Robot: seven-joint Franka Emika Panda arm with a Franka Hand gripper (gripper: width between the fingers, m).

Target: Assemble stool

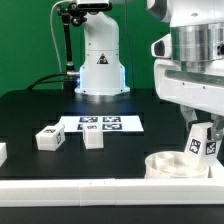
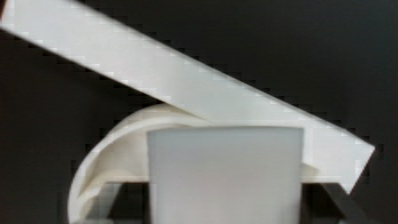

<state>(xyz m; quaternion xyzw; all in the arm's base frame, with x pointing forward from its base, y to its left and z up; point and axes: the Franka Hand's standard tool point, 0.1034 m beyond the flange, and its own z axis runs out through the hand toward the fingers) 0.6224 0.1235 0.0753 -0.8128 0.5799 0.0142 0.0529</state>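
Presently, white leg [image 1: 201, 144] in end effector [image 1: 200, 130], over round seat [image 1: 168, 166].

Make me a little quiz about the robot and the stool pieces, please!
1. True or false: the gripper is gripping a stool leg.
2. How many loose legs lie close beside the marker board? A) none B) two C) five
3. Fill in the gap: the round seat lies at the exterior view's ____ side.

Key: 1 true; 2 B; 3 right.
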